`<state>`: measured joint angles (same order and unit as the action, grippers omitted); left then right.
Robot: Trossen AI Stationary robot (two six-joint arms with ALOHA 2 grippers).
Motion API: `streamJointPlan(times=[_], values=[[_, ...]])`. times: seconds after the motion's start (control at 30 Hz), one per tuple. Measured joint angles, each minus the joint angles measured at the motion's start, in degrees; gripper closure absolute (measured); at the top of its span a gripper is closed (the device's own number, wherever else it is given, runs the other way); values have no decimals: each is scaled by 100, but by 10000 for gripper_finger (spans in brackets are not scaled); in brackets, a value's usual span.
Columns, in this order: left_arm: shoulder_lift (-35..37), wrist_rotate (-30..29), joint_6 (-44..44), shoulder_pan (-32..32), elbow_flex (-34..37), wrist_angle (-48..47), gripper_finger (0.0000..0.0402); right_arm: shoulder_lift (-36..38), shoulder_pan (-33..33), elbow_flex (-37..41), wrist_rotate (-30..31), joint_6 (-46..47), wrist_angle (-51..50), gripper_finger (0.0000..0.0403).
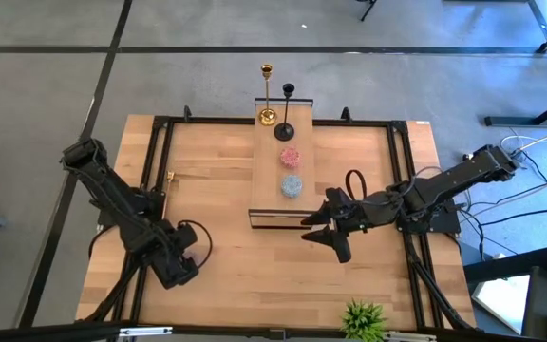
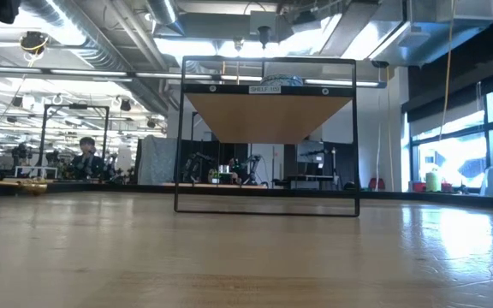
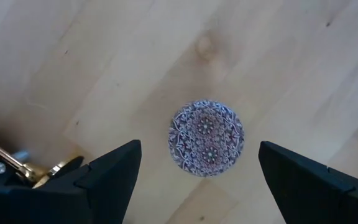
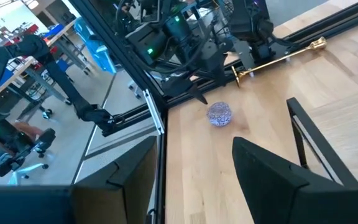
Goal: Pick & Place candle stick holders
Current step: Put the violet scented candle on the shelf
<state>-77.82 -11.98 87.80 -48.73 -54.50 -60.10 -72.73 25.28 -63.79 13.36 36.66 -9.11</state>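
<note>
- The left end effector [image 3: 197, 180] hangs with fingers apart over a patterned ball [image 3: 206, 137] on the surface [image 1: 207, 190].
- The right end effector [image 1: 323, 231] is apart, holding nothing.
- A gold candlestick [image 1: 267, 93] and a black candlestick [image 1: 286, 112] stand on the shelf [image 1: 278, 190]; another gold one [image 4: 278, 59] lies on the surface.

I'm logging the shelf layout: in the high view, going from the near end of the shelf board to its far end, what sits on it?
Blue-grey patterned disc → pink patterned disc → black candlestick, with the gold candlestick beside it at the far end.
</note>
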Motion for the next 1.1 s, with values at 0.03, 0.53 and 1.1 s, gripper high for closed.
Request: streamJointPlan(times=[0.03,0.53,1.1], values=[[0,12,-27,27,0,-9,79,0,2,0,15,-4,3,190],[4,745,92,236,0,-586,79,4,-20,0,420,-99,-132,190],[-327,480,343,234,0,86,79,7,-200,0,398,-327,-536,190]])
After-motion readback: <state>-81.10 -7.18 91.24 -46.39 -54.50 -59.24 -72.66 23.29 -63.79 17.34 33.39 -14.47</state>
